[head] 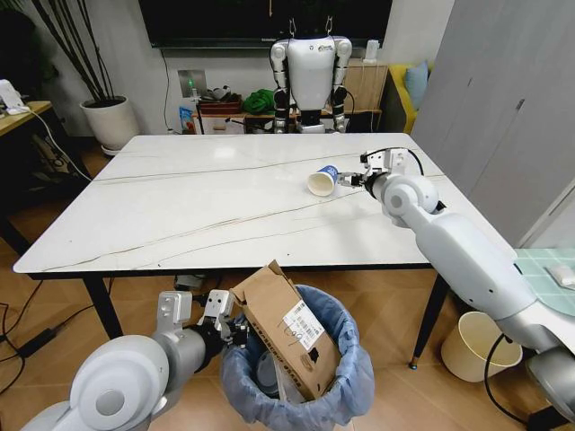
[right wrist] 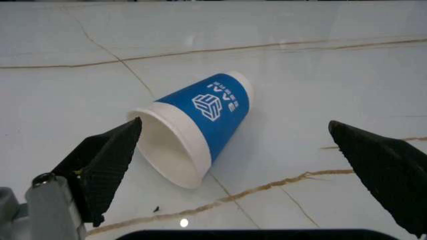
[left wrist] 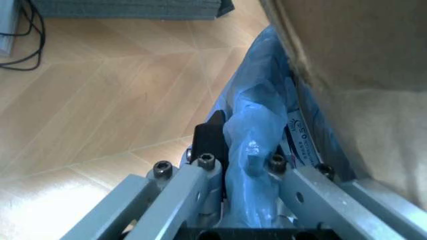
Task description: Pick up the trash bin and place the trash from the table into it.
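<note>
The big table (head: 207, 206) with the white marble top was the largest thing there. It was almost bare. Only one piece of trash lay on it, a paper cup (head: 322, 180). The cup was tipped on its side a little right of the middle of the table, with its open mouth toward the robot.

Below the near edge of the table was the trash bin (head: 296, 377), lined with a crinkly blue bag. A flat brown cardboard box (head: 287, 328) stuck up out of it, leaning to one side. The left gripper (head: 225, 330) was pinched tight on the rim of the bin and the blue bag, holding it beside the table.

The right gripper (right wrist: 233, 165) was out over the table, just to the right of the cup. Its two black fingers (right wrist: 107, 165) were spread wide, one on each side of the cup, and not touching it.

The cup looked light and round, so it might roll away if one finger bumped it first. It might also get squashed if the fingers squeezed too hard. The tall box might block the cup from dropping in.
</note>
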You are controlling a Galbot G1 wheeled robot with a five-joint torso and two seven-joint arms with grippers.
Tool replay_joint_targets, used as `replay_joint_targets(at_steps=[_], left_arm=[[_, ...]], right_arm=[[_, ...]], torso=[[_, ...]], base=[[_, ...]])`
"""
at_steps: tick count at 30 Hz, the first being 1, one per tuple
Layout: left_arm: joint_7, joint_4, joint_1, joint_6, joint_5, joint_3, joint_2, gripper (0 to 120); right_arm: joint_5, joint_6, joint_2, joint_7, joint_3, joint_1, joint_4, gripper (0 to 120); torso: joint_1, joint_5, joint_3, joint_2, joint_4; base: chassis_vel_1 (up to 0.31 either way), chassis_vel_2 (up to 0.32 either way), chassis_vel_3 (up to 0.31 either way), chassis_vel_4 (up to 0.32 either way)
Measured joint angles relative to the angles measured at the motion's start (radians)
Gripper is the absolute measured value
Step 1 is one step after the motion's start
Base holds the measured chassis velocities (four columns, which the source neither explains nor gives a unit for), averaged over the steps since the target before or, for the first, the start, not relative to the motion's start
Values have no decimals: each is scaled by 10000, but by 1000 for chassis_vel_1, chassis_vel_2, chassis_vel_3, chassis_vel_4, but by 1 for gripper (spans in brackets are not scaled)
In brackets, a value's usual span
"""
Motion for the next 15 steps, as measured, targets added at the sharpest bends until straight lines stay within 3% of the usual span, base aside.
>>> replay_joint_targets(at_steps=[15], left_arm=[[4, -38, -80, 0, -147, -172, -157, 3]], right_arm=[[-547, -147, 766, -283, -666, 268, -936, 97]], torso=[[0, 1, 0, 0, 0]], base=[[0, 0, 0, 0]])
